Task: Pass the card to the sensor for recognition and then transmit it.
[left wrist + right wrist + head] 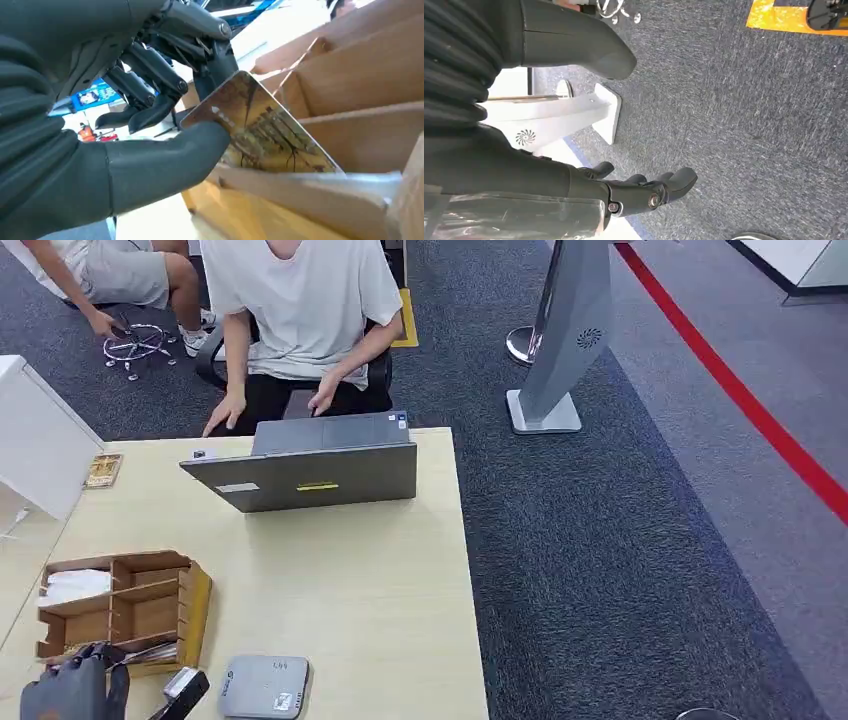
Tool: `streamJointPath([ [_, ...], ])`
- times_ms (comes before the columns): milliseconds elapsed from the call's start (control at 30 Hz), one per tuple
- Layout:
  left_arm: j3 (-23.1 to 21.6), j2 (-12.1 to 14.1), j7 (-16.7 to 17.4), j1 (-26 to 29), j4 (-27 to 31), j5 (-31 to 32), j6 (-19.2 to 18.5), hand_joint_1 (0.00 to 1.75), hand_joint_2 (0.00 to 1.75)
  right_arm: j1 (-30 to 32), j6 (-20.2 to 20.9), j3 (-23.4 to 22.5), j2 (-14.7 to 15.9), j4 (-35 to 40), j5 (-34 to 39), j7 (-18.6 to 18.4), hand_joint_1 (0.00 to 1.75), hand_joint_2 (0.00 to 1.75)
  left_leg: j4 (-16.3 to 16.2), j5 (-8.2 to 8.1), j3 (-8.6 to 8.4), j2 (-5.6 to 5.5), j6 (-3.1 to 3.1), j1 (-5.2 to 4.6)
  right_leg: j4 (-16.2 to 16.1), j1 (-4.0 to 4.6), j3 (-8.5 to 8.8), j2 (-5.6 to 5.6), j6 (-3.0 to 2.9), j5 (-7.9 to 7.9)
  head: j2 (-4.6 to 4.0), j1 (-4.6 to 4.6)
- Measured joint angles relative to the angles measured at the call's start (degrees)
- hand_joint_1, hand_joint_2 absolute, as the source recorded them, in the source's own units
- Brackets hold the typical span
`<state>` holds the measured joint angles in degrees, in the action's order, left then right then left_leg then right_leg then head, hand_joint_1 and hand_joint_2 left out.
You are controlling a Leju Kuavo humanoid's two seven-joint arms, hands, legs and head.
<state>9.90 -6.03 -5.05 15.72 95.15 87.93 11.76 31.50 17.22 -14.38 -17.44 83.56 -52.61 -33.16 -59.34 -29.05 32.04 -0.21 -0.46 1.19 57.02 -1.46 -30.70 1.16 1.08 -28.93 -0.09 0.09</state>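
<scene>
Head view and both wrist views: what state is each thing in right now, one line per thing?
card: pinched by the left hand, tilted, lower edge in the wooden organizer
right hand: holds nothing, fingers apart, over the carpet
laptop: open, lid's back toward the robot
sensor: flat on the table, nothing on it
second card: flat on the table

Grey ribbed cover, dark-fingered robot hand (165, 95)

The card (260, 127) is glossy, catching glare, pinched by the left hand (150, 125) — matt dark plastic with a rubbery-looking thumb. The organiser (150, 605) looks like raw brown cardboard or thin wood; the table (380, 580) is smooth pale laminate. The carpet (734, 110) is rough, speckled pile — the sensor (264, 687) smooth grey plastic.
</scene>
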Motion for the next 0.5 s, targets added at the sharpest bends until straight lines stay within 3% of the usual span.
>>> streamJointPath([
  [133, -0.7, -1.8, -2.8, 0.7, 6.1, 0.0, -2.9, 1.75, 1.75, -0.1, 0.0, 0.0, 0.0, 0.0, 0.2, -0.2, 0.00, 1.75, 0.0, 0.01, 0.02, -0.04, 0.02, 0.00, 0.0, 0.00, -0.01, -0.05, 0.00, 0.00, 0.00, 0.00],
  [200, -2.2, -2.8, -3.0, 1.2, 11.7, 0.0, -5.7, 1.75, 1.75, -0.1, 0.0, -0.1, 0.0, 0.0, 0.2, -0.4, 0.00, 1.75, 0.0, 0.01, 0.03, -0.03, 0.02, -0.01, 0.0, -0.01, 0.02, -0.05, 0.01, 0.01, 0.00, 0.00],
  [333, -7.7, -3.0, -0.5, 0.9, 22.8, -0.2, -10.9, 1.75, 1.75, -0.1, -0.1, -0.1, 0.0, 0.1, 0.7, -1.0, 0.00, 1.75, -0.1, 0.01, 0.02, -0.04, 0.03, -0.02, 0.0, -0.01, 0.00, -0.06, 0.01, 0.01, 0.00, 0.00],
  [500, -16.4, -0.2, 2.6, -2.6, 35.3, -1.0, -17.4, 1.75, 1.75, -0.1, -0.7, -0.2, 0.0, 0.1, 1.1, -1.1, 0.00, 1.75, 0.0, 0.01, 0.01, -0.05, 0.02, -0.01, 0.0, 0.00, -0.08, -0.07, 0.07, 0.05, 0.00, 0.00],
])
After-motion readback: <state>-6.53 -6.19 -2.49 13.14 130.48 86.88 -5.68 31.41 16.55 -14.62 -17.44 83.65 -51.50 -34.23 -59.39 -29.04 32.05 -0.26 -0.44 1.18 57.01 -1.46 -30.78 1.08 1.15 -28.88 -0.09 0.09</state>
